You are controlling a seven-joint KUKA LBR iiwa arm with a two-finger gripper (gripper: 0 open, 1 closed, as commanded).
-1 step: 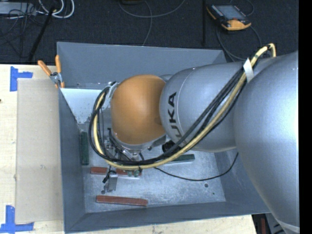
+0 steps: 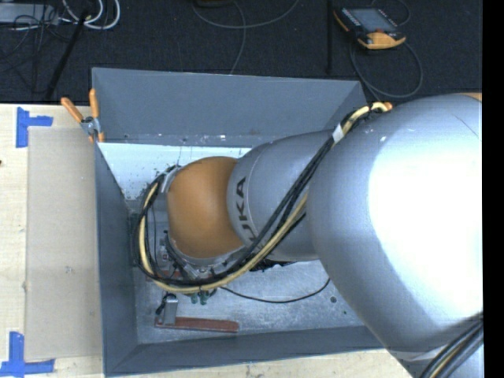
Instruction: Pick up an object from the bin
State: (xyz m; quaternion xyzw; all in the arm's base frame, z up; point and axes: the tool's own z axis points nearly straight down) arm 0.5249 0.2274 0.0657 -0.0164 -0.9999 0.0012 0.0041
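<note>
Background: a dark floor surface lies beyond the far side of the grey metal bin (image 2: 228,116), with loose cords and two orange-trimmed devices (image 2: 368,27) on it.

Arm: the silver arm (image 2: 394,211) enters from the right and covers the right half of the bin. Its last link slopes down and to the left, ending in a rounded orange cover (image 2: 197,207) over the left-centre of the bin floor. Black and yellow cables (image 2: 264,246) run along the link and loop round the lower edge of the cover.

Gripper: the gripper (image 2: 183,283) sits low under the cover, close to the floor at the left side of the bin. The cover and cables hide most of it. Whether it is open or closed cannot be told. No thing is seen held in it.

Nearest thing: a flat reddish-brown stick with a small grey head (image 2: 198,324) lies on the floor near the front-left corner, just below the gripper in the view. Its long axis runs left to right, roughly parallel to the front wall. The grey head is at the left end and the brown shaft points right. It lies flat.
</note>
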